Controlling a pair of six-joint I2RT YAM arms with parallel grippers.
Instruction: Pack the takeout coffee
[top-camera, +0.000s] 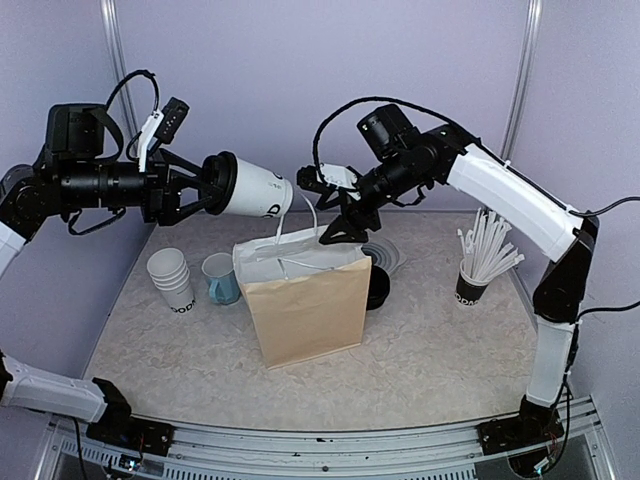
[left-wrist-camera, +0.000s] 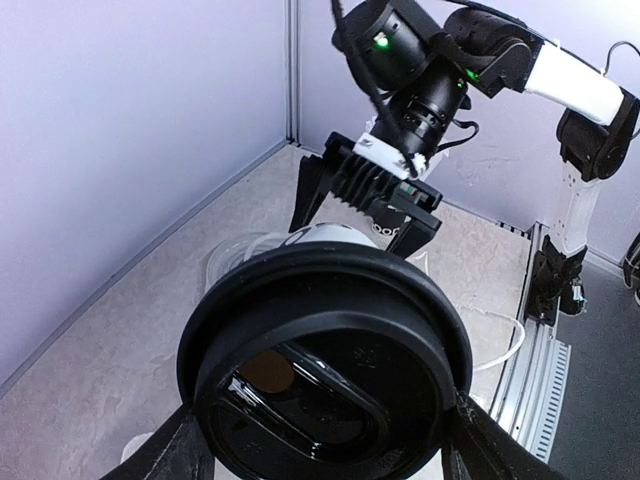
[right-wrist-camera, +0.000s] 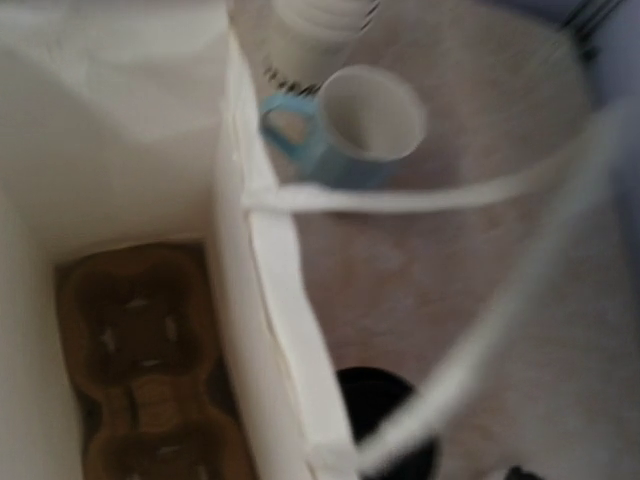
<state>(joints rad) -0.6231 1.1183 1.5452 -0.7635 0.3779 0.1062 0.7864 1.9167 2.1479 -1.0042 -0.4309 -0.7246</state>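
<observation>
Black lettering near the base of the coffee (top-camera: 256, 192) is only partly legible, something like "ODA". The cup stack (top-camera: 171, 277) and the straw cup (top-camera: 469, 286) carry similar "SODA" print. The coffee lies on its side in the air, above and left of the bag (top-camera: 303, 305). Its black lid (left-wrist-camera: 325, 365) faces the left gripper (top-camera: 213, 186), whose fingers clamp it at the lid end. The right gripper (top-camera: 340, 230) sits at the bag's rim with its fingers spread. Inside the bag lies a brown cup carrier (right-wrist-camera: 148, 375). A blue mug (top-camera: 221, 278) stands between stack and bag.
</observation>
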